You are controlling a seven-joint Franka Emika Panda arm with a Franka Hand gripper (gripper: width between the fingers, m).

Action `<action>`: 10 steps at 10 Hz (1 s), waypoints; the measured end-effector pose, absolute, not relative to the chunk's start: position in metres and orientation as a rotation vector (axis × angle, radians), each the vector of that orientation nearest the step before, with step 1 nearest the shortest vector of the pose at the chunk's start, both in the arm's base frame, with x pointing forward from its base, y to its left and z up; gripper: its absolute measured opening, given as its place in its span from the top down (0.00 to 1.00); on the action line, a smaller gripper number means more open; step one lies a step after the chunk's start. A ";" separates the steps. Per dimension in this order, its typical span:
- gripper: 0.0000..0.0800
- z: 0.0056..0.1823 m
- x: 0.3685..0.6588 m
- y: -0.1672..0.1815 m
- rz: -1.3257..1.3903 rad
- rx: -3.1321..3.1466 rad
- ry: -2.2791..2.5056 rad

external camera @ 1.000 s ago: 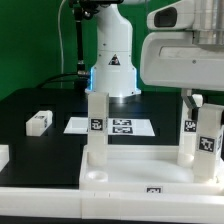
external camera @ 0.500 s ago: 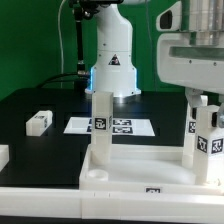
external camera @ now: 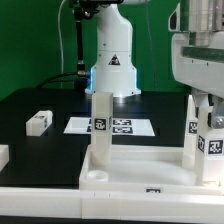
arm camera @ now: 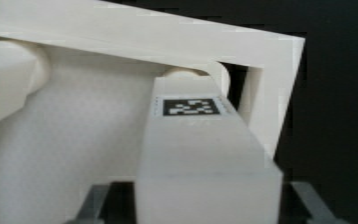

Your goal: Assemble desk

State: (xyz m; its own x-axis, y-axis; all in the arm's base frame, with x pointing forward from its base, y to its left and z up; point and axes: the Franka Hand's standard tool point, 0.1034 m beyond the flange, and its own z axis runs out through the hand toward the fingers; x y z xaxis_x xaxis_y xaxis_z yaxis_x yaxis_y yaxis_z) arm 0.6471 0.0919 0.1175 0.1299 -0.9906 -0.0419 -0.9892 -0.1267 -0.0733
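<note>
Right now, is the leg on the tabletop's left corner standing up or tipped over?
Standing up: at the exterior view's left, the leg rises straight from the tabletop.

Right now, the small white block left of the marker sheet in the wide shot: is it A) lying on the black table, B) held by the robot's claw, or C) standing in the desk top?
A: the loose leg lies on its side on the black table, apart from the tabletop panel.

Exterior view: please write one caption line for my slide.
Gripper over a leg on the tabletop at the view's right; another leg upright at left.
</note>
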 end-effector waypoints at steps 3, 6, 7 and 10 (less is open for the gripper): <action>0.29 0.118 0.647 0.094 -0.025 -2.409 1.894; 0.19 0.118 0.646 0.100 -0.036 -2.667 1.537; 0.19 0.118 0.646 0.100 -0.041 -2.739 1.406; 0.19 0.118 0.645 0.103 -0.057 -2.925 1.005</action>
State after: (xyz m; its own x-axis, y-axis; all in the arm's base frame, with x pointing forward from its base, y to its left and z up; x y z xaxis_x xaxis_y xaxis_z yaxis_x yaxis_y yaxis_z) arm 0.6448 0.1026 0.1177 0.7882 -0.6151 0.0194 -0.6133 -0.7877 -0.0572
